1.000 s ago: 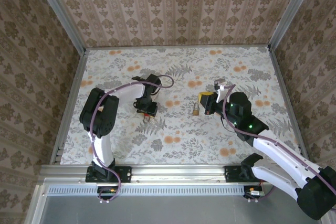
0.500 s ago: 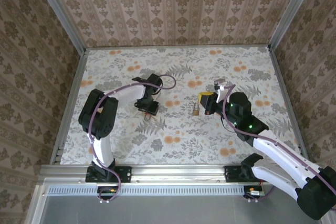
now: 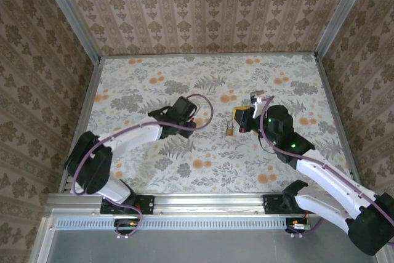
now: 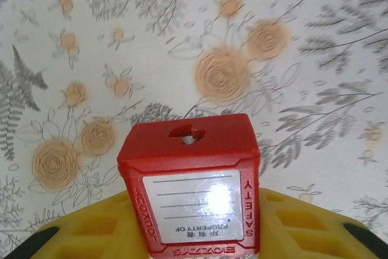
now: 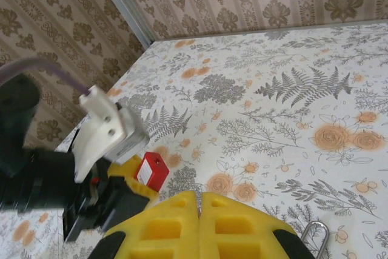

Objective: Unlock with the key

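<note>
Currently on my screens, item by item. Item one: left gripper, yellow padded fingers, closed part-way onto a safety padlock with a squarish bright red plastic body, one pad on either side of the body. The body carries a white label facing the wrist camera. A notch at its far end shows a glint of silvery metal, and I cannot make out the shackle itself. The right wrist view shows the same padlock as a red block at the tip of the left arm. Item two: right gripper, yellow fingers pressed fully together with nothing visible between them. Item three: small brass-coloured padlock, lying on the table just beside the right gripper on its near-left side. Its silvery shackle shows at the lower right of the right wrist view, next to the closed fingers. From above, the gripper holding the red padlock sits left of the brass-coloured one and apart from it. Item four: floral-printed tabletop, grey ferns and orange roses, walled round with patterned brown panels.
</note>
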